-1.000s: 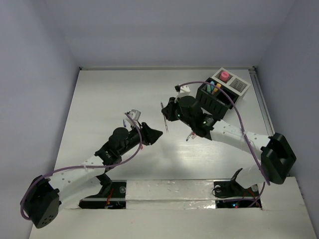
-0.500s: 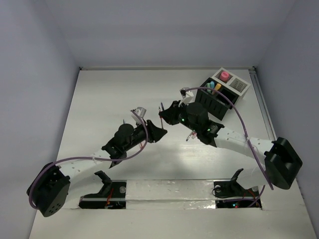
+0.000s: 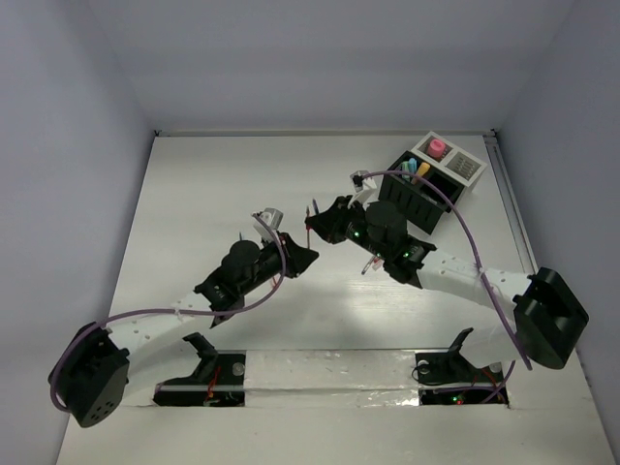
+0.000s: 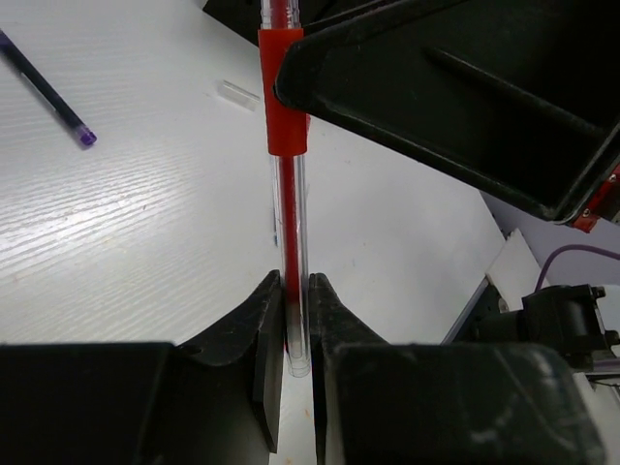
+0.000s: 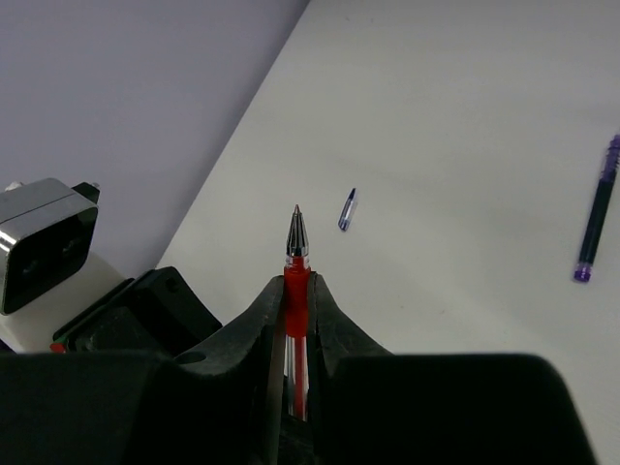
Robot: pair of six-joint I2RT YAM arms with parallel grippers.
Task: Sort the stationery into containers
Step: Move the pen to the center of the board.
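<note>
The left gripper (image 4: 295, 291) is clenched on the clear barrel end of a thin red plastic pen (image 4: 290, 194), and the right gripper (image 5: 297, 291) grasps the same pen by its red grip sleeve, just behind the metal tip. A thin dark blue pen (image 5: 596, 208) lies loose on the white table (image 3: 194, 194); far right stands the black multi-compartment organizer box (image 3: 412, 205) with coloured markers (image 3: 417, 172) inside
</note>
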